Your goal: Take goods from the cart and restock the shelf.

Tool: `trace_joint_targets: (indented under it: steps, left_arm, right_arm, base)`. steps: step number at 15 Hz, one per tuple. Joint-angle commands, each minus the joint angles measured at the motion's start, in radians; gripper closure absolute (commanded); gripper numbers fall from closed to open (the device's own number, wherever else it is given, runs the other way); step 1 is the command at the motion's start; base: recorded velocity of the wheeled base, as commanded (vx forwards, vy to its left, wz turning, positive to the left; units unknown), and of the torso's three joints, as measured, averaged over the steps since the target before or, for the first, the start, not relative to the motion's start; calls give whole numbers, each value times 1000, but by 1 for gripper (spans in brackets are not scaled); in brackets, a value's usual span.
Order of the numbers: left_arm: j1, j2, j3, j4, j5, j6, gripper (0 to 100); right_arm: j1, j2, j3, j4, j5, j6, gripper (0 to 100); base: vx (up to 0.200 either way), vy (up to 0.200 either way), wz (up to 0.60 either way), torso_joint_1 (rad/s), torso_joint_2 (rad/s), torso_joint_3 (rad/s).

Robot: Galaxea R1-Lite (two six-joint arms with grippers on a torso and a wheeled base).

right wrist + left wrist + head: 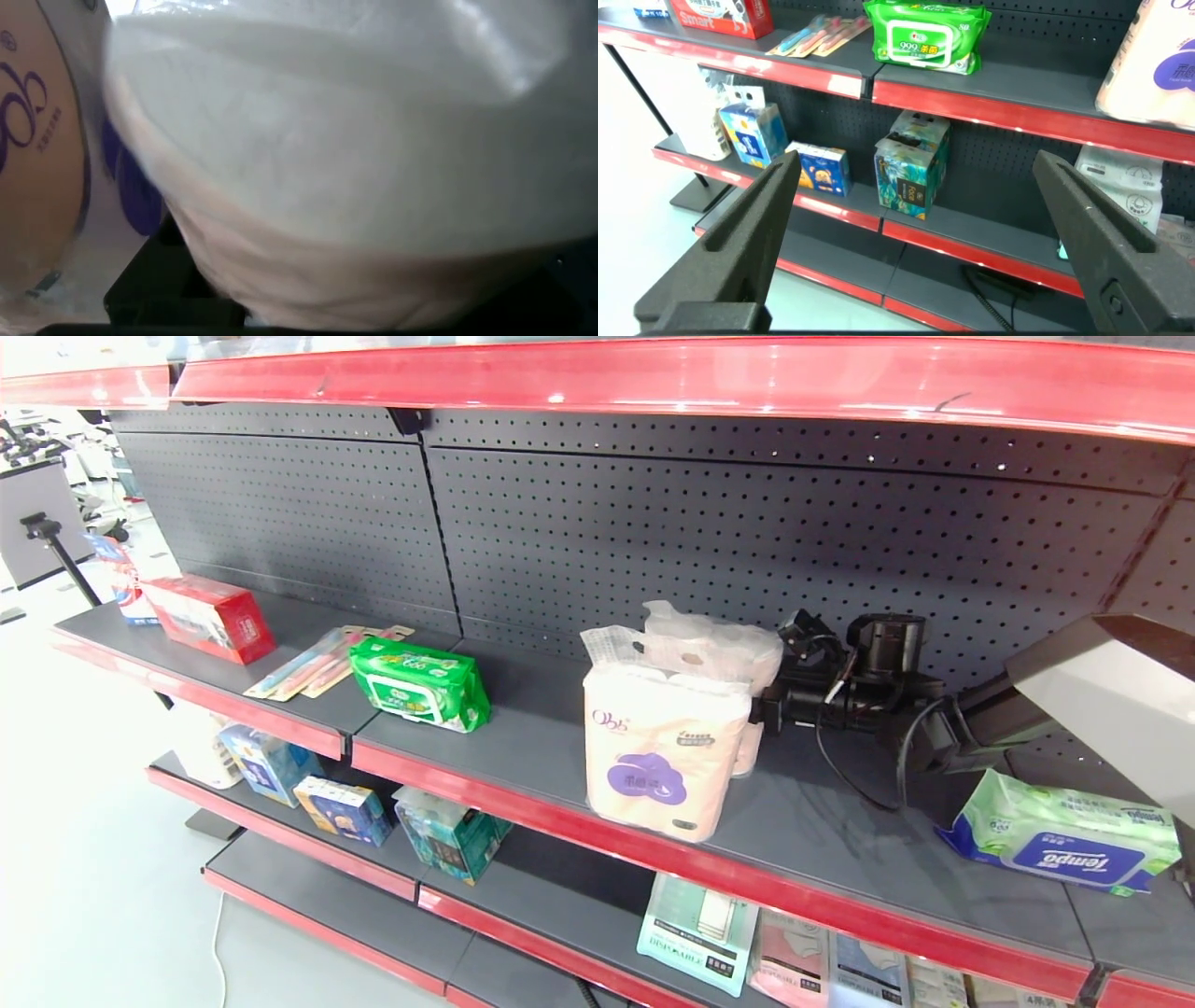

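The left gripper [915, 161] has its 2 fingers [747, 224] wide apart, holding nothing. Out past the gap between them, a teal box [910, 191] stands on a lower shelf [994, 224]. The toilet paper pack [658, 756] stands on the higher shelf [523, 747], right up against the right gripper [773, 702]. I cannot tell if that gripper is gripping the pack.

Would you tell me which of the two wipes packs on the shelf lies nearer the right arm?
The blue-labelled pack, lying beneath the right arm; the green pack sits far left, beyond the toilet rolls.
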Motion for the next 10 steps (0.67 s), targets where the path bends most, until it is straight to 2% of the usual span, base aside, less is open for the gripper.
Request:
trace_joint_targets:
  steps: [1,10]
  left_arm:
    - [0,1,0,0,0,0,0]
    - [0,1,0,0,0,0,0]
  right_arm:
    - [-5,5,3,-1,-2,-2,100]
    - [-17,5,11,-28,-23,-4,100]
  base:
    - [0,0,0,0,0,0]
    - [0,0,0,0,0,0]
